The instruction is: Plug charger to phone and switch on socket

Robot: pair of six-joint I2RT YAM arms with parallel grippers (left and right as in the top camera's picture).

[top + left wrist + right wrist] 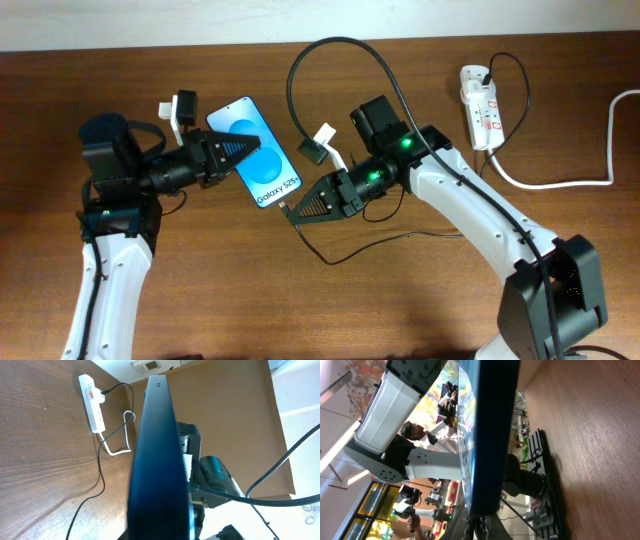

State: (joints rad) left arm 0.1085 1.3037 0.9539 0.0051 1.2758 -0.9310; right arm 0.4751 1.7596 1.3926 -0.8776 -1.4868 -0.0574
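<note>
There is one table (150,50), one phone (262,170), one charger (345,41), and one socket (479,105) near the table's far right corner, with one thick white cord (560,184). The robot arms number two, left arm (105,290) and right arm (480,205), with two grippers: left gripper (256,147), right gripper (291,207).

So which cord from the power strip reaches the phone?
The thin black cable, trailing to the right tool at the phone; the thick white cord runs off the table's right edge.
</note>
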